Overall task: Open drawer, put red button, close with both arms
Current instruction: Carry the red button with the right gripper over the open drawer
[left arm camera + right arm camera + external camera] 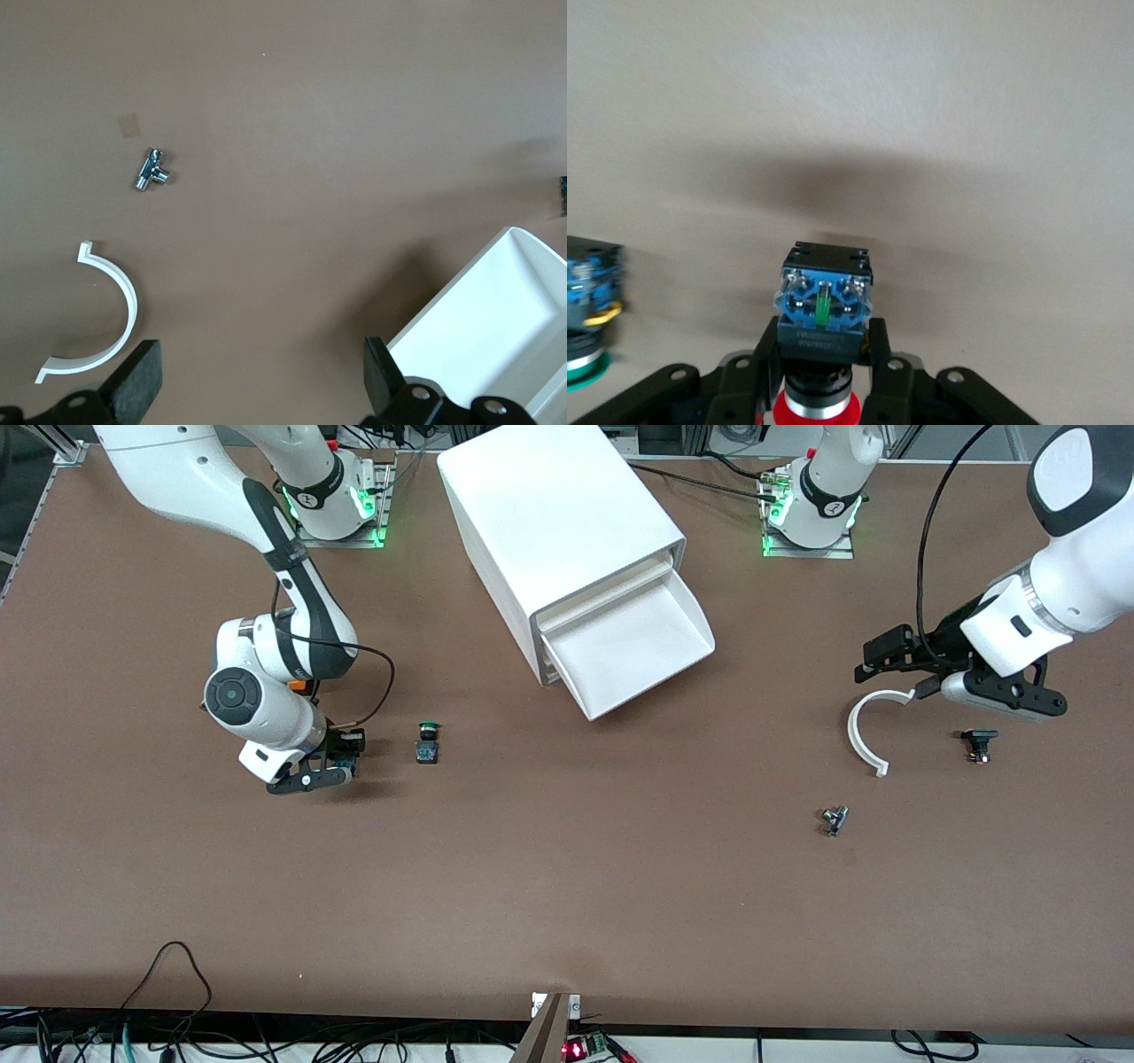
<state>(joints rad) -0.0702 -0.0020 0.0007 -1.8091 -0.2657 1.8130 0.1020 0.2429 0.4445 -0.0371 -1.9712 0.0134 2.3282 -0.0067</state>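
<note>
The white cabinet (558,522) lies at the table's back middle with one drawer (651,651) pulled out and empty. My right gripper (344,760) is low over the table toward the right arm's end. In the right wrist view it (824,345) is shut on the red button (822,305), fingers on the black body, blue base outward, red cap toward the palm. My left gripper (883,661) is open and empty high above the table beside a white curved clip (861,731). In the left wrist view the left gripper (261,385) shows bare table between its fingers, with the drawer (496,328) to one side.
A green-capped button (428,742) lies beside my right gripper and shows in the right wrist view (585,310). A second dark button (978,744) lies near my left arm. A small metal fitting (834,819) lies nearer the front camera than the clip (111,323) and shows in the left wrist view (152,170).
</note>
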